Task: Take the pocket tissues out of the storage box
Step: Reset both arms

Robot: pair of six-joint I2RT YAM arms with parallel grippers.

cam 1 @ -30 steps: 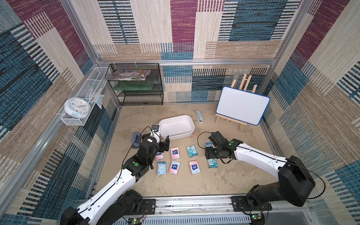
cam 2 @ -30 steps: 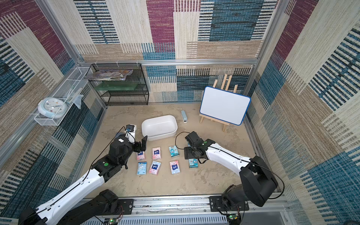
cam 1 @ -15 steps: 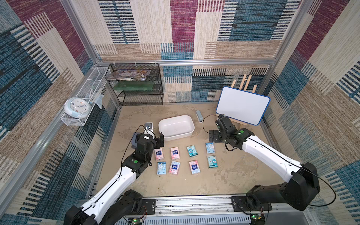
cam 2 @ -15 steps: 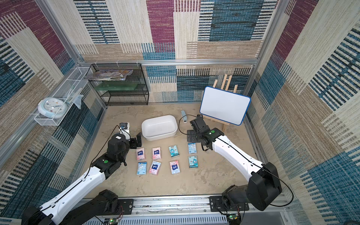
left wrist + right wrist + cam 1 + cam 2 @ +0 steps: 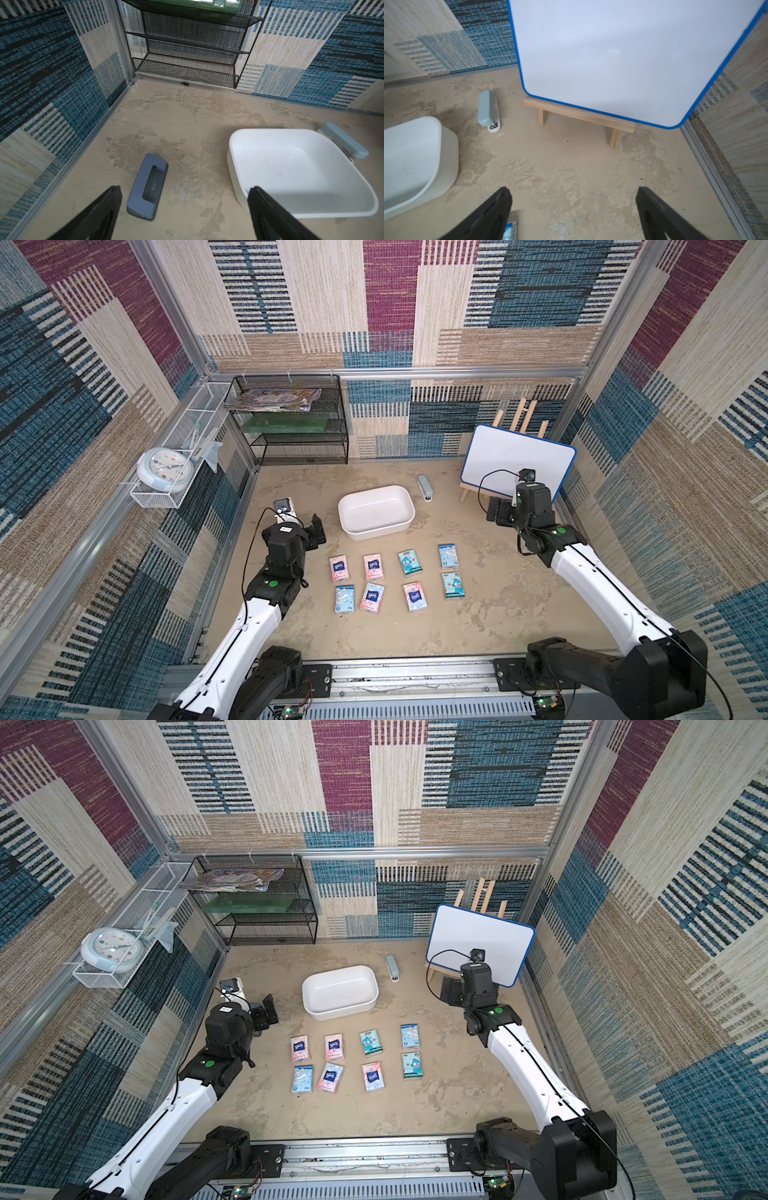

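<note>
The white storage box (image 5: 376, 512) (image 5: 340, 992) stands empty at mid-floor; its bare inside shows in the left wrist view (image 5: 291, 166), and one end shows in the right wrist view (image 5: 415, 158). Several pocket tissues (image 5: 409, 563) (image 5: 371, 1042), pink, light blue and teal, lie flat in two rows on the floor in front of the box. A corner of one packet (image 5: 510, 228) shows beside a right finger. My left gripper (image 5: 316, 533) (image 5: 268, 1011) (image 5: 185, 189) is open and empty, left of the box. My right gripper (image 5: 496, 512) (image 5: 449, 990) (image 5: 574, 189) is open and empty, near the whiteboard.
A grey-blue stapler (image 5: 424, 488) (image 5: 489, 109) lies behind the box's right end. A blue-grey flat device (image 5: 148, 187) lies on the floor under my left gripper. A whiteboard on a wooden easel (image 5: 517, 462) stands back right, a black mesh shelf (image 5: 299, 423) back left, a wire basket with a clock (image 5: 166, 466) on the left wall.
My right gripper has opened, leaving a packet in the rows, and pulled away to the back right by the whiteboard. My left gripper has drawn back from the packets towards the left.
</note>
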